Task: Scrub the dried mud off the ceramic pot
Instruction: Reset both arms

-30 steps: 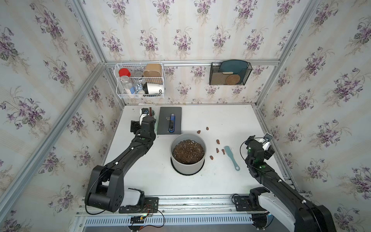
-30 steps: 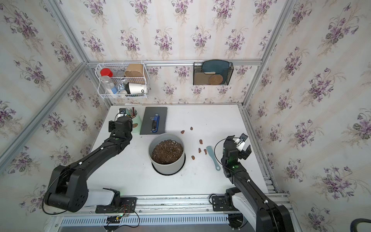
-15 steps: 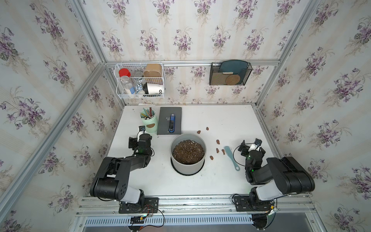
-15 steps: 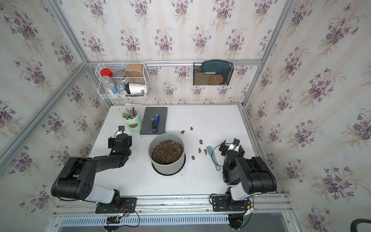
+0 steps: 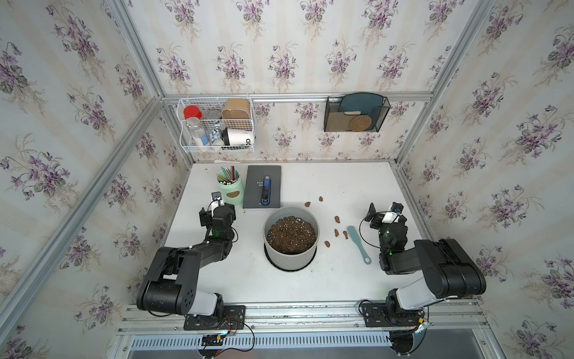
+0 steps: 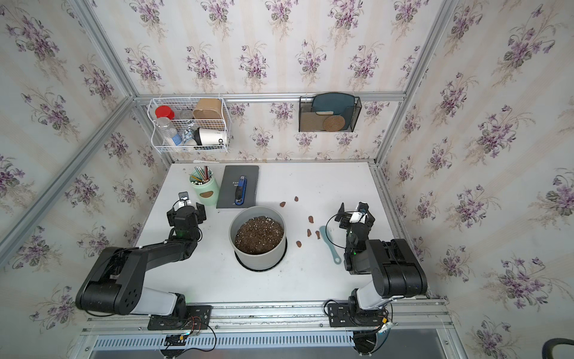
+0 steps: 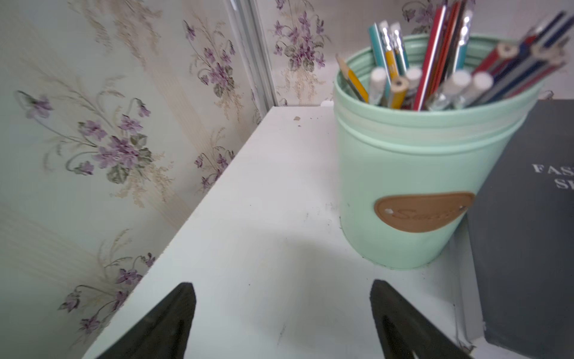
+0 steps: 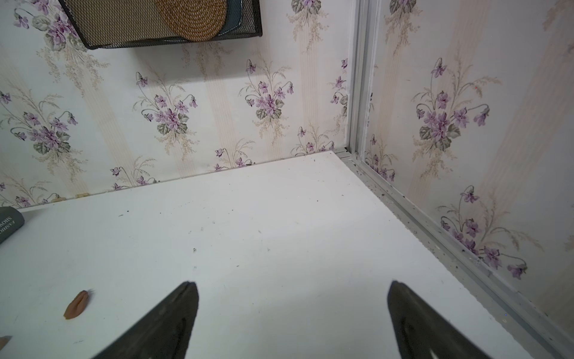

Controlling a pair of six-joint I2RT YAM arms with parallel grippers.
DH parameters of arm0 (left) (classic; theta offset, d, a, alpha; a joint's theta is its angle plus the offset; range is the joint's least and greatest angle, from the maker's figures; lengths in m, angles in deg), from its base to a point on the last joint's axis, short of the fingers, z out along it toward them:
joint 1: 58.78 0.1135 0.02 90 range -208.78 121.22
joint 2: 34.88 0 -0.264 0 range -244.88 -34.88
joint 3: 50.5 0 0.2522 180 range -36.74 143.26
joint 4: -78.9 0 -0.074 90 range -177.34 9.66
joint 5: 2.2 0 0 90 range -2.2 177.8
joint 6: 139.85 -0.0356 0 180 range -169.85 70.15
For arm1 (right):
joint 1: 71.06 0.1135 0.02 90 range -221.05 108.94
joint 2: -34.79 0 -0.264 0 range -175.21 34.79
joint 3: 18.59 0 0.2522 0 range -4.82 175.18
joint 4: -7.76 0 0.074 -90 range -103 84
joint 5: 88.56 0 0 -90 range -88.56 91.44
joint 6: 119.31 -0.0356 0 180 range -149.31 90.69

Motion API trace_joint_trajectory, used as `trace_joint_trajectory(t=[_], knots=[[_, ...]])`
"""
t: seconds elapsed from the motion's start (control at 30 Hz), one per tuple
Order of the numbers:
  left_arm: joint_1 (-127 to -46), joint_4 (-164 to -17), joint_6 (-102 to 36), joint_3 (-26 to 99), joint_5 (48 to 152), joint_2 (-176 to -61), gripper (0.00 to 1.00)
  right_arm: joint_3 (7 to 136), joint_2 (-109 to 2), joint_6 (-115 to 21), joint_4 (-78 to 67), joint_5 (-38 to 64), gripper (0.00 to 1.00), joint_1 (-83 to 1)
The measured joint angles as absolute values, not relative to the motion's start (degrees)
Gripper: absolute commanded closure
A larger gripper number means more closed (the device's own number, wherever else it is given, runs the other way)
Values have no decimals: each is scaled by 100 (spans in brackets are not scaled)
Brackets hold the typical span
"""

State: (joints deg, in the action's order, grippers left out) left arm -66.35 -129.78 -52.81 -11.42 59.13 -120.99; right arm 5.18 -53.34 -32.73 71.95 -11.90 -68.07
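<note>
Top views both show left gripper (image 5: 216,213) and right gripper (image 5: 384,213) spread wide, empty. Between them stands the ceramic pot (image 5: 290,259), visible wall clean; dried mud (image 5: 337,219) lies loose between it and the right jaws. Scrubbing looks done.

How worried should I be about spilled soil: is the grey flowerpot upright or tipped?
Upright. In both top views the ceramic pot shows its round rim facing up, with the soil level inside.

grey pot (image 5: 290,259), reddish-brown mud (image 5: 337,219), mint cup (image 5: 230,190).
</note>
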Motion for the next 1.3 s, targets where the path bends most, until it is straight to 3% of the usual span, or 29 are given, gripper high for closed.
trace_joint_trajectory(t=[0.3, 0.57, 1.3], knots=[[-6240, -13245, -5257, -1439, 7406, -12237, 8, 620, -5339, -3229, 7073, -965, 0, -6807], [-6270, -13878, -5288, -1575, 7587, -12355, 8, 622, -5341, -3210, 7034, -943, 0, -6807], [-6178, -13885, -5298, -1535, 7819, -12359, 8, 780, -5385, -3083, 6828, -644, 0, -6807]])
